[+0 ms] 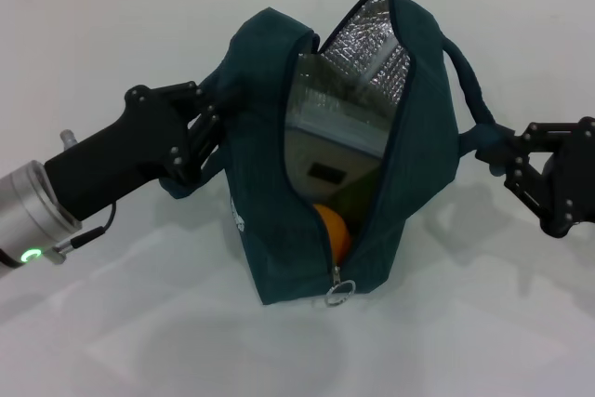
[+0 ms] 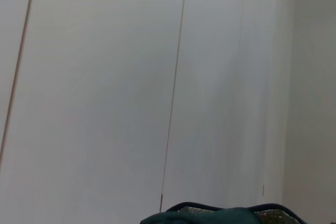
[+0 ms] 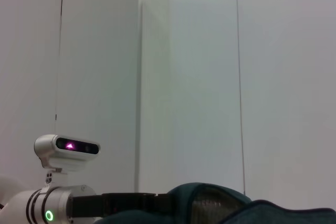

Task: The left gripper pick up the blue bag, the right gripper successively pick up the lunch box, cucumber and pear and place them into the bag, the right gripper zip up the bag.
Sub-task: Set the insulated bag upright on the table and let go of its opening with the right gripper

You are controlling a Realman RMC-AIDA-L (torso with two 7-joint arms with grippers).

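The blue bag [image 1: 270, 165] stands open in the middle of the table, its silver lining showing. My left gripper [image 1: 212, 132] is shut on the bag's left handle. Inside, the orange pear lies at the near end, with the clear lunch box [image 1: 330, 151] behind it and a green patch that may be the cucumber [image 1: 361, 200] beside it. The zipper's ring pull [image 1: 339, 295] hangs at the bag's near end. On the right, my right gripper [image 1: 495, 151] has its fingers closed on the outer end of the right handle [image 1: 469, 90]. Both wrist views catch only the bag's top edge [image 2: 226, 216] [image 3: 220, 205].
The white table [image 1: 446, 323] spreads around the bag, and a white wall stands behind it. In the right wrist view, the left arm's silver wrist [image 3: 50, 211] with its green light and the wrist camera [image 3: 67, 148] show beyond the bag.
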